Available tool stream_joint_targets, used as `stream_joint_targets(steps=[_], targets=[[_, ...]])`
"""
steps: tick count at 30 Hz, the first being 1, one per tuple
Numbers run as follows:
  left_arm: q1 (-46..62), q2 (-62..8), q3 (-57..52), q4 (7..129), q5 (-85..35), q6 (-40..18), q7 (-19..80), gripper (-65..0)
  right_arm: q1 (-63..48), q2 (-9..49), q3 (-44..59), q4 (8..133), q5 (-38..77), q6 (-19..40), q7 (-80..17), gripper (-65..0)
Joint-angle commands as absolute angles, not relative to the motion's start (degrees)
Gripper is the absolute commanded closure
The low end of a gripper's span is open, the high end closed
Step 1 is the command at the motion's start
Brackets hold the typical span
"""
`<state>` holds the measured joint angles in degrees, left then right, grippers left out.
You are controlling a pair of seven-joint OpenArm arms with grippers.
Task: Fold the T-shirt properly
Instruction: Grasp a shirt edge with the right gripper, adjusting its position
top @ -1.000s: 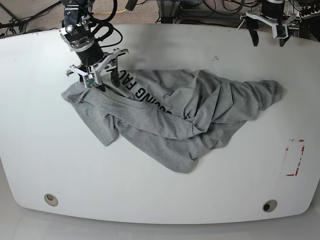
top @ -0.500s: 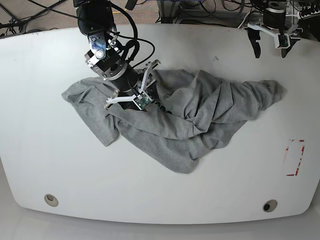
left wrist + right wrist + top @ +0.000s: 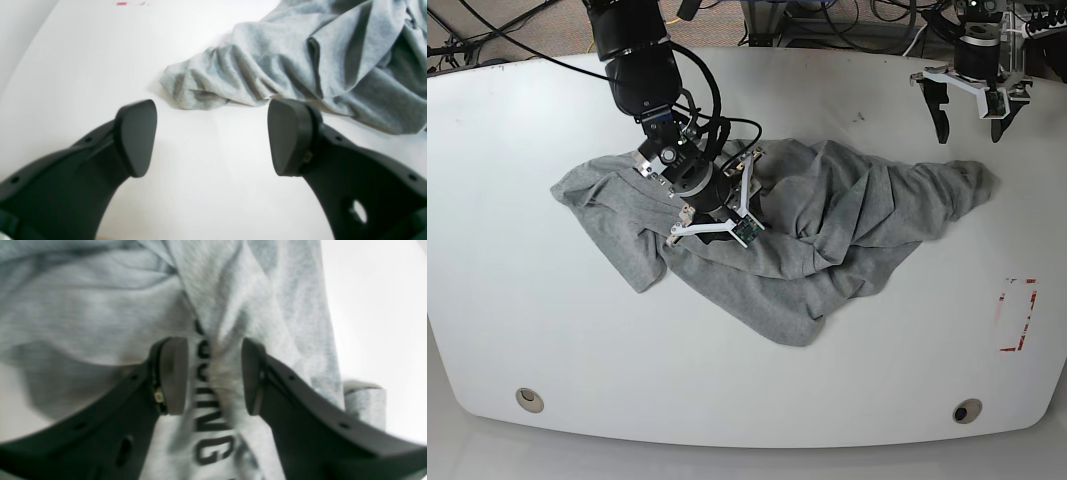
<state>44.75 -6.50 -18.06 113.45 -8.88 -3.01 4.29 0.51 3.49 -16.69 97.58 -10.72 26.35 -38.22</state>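
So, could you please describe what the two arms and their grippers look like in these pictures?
Both arms are black with silver joint rings and looping black cables. The right gripper has white finger frames, with a small green circuit board where they meet. Its wrist camera shows dark curved fingers with flat grey pads. The left gripper has the same white frames and dark fingers, with rounded matte pads seen close up.
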Motion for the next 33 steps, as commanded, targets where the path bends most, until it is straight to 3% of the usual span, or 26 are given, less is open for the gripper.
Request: stream_joint_targets(steps=[1, 11, 21, 23, 28, 33], targets=[[44.4, -7.0, -18.3, 114.4, -8.5, -2.8, 2.8, -48.6, 3.3, 3.2, -16.7, 96.0, -10.7, 25.8, -37.1, -25.4], [43.8, -8.1, -18.1, 114.3, -4.5, -2.8, 2.8, -48.6, 3.4, 7.3, -16.7, 95.3, -10.6, 25.8, -37.1, -25.5], [41.6, -8.1, -18.1, 114.2, -4.4, -2.9, 2.9, -48.6, 3.4, 7.3, -16.7, 91.4, -10.7, 26.1, -36.9, -25.7], [41.6, -8.1, -18.1, 114.2, -4.4, -2.9, 2.9, -48.6, 3.1, 7.1, -16.8, 91.6, -10.6, 26.1, -37.1, -28.4], [41.6, -8.0, -18.1, 114.2, -4.4, -2.9, 2.9, -48.6, 1.2, 6.9, -16.8, 94.8, -10.6, 25.9, -37.1, -43.1], [41.7, -8.0, -18.1, 114.2, -4.4, -2.9, 2.9, -48.6, 1.1, 6.9, -16.8, 94.9, -10.3, 25.8, -37.1, -43.6]])
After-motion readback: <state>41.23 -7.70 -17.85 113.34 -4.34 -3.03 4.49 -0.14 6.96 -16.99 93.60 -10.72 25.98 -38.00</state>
